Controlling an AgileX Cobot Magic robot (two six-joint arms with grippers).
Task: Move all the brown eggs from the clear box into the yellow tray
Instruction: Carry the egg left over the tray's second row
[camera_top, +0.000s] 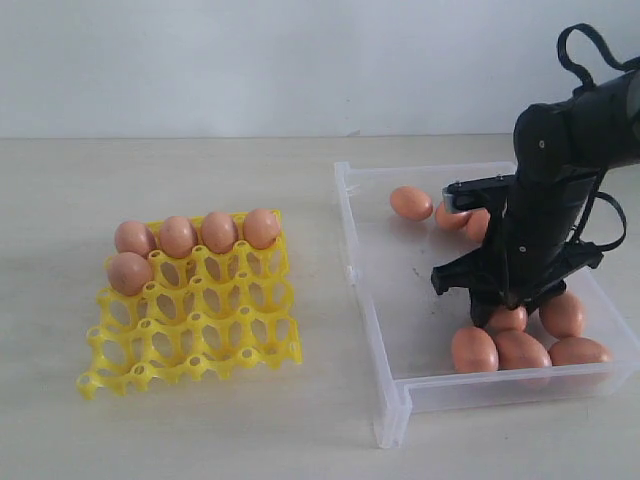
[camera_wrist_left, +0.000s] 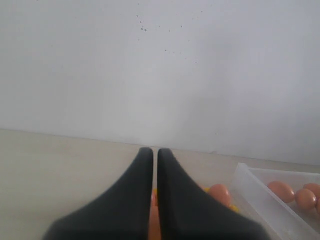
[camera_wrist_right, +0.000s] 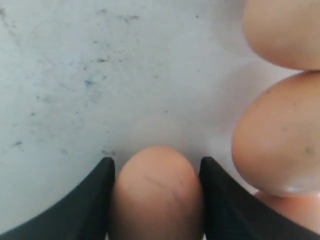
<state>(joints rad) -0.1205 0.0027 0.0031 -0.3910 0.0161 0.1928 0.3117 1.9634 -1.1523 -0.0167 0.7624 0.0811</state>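
- Brown eggs (camera_top: 519, 349): five sit in the yellow tray (camera_top: 190, 345), filling the back row plus one cup in the next row.
- At least eight are left in the clear box (camera_top: 372, 330); the arm hides part of it.
- Right claw (camera_wrist_right: 156, 161) is clamped on an egg (camera_wrist_right: 156, 200), low in the box.
- Left claw (camera_wrist_left: 152, 152) is together and empty.

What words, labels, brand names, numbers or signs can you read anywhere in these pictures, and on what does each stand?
None: there is no readable text on the yellow tray, the clear box, the brown eggs or the black arm.
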